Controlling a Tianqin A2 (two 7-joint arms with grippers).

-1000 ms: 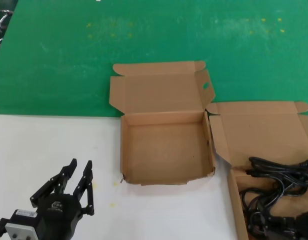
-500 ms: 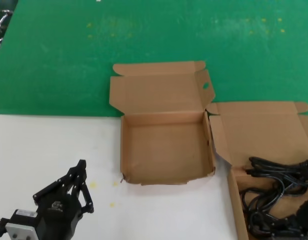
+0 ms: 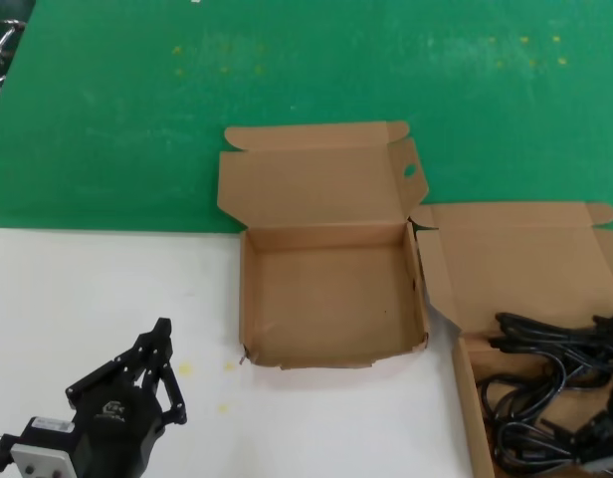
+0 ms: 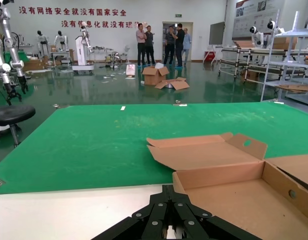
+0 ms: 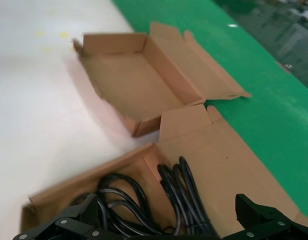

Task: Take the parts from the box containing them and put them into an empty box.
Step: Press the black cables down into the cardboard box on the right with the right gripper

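Glossy black looped cords (image 3: 545, 383) fill the plain-flapped cardboard box (image 3: 464, 370); the oval-holed box (image 3: 331, 299) sits bare; right claw (image 5: 169, 220) spread above cords; left claw (image 3: 157, 354) pinched together.

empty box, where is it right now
In the head view the empty box sits open at centre, straddling the white and green surfaces, directly left of the box of power cords and ahead-right of the left hand.
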